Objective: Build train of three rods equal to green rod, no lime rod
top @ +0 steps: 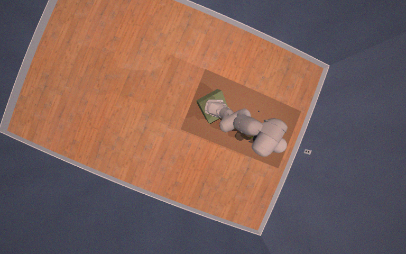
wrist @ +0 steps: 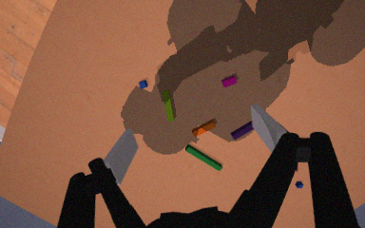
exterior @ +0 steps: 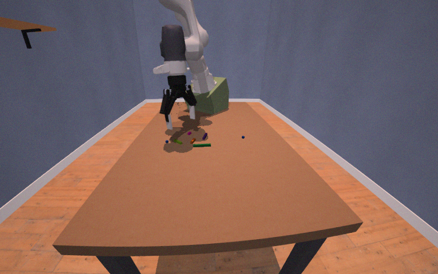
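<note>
brown table (top: 215,80) (exterior: 210,193) (wrist: 62,95) | seven loose rods lying flat (two blue (exterior: 243,137) (wrist: 143,84)) | green block (top: 210,118) (exterior: 206,103) at far end

A pale grey, rounded, jointed robot arm (top: 247,125) stretches over the right part of a matt brown rectangular tabletop (top: 239,87), its left end on an angular green block-shaped base (top: 211,120); a tiny dark blue cube (top: 258,111) lies beyond the arm, apart from it.

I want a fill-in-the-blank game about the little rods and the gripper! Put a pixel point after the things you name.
The longest rod between the spread fingers in the wrist view is ____.
The gripper (exterior: 181,124) (wrist: 191,127) is wide ____.
Two tiny rods share one colour: ____.
The short magenta rod (exterior: 189,133) (wrist: 229,81) lies on the ____.

Missing words: green; open; blue; table.
</note>
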{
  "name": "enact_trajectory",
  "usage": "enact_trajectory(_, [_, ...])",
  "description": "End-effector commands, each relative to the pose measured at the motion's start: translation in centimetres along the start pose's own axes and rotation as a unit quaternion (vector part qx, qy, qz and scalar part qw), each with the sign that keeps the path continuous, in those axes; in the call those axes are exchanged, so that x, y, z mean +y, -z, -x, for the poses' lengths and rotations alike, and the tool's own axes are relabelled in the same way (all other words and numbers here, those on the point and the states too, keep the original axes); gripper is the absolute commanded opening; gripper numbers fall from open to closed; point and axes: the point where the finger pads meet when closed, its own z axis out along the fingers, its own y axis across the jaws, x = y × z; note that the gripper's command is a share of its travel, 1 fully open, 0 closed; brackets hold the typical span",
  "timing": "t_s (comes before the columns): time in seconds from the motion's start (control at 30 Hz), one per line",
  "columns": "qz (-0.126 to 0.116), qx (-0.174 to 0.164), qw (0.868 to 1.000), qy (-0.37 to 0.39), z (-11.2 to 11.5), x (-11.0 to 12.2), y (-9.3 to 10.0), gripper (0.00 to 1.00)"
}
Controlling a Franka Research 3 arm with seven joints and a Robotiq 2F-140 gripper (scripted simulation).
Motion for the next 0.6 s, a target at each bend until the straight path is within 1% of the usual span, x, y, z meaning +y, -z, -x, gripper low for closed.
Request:
enact_trajectory(0.0, [0.008,-0.004,0.996,0.083,0.12,0.19,-0.04,1.0])
enact_trajectory(0.23, [0.007,-0.004,0.988,0.151,0.25,0.31,-0.08,1.0])
enact_trajectory(0.3, [0.007,-0.004,0.988,0.151,0.25,0.31,-0.08,1.0])
enact_trajectory(0.33, [0.007,-0.004,0.984,0.176,0.29,0.36,-0.1,1.0])
enact_trajectory(0.57, [0.007,-0.003,0.97,0.242,0.39,0.49,-0.16,1.0])
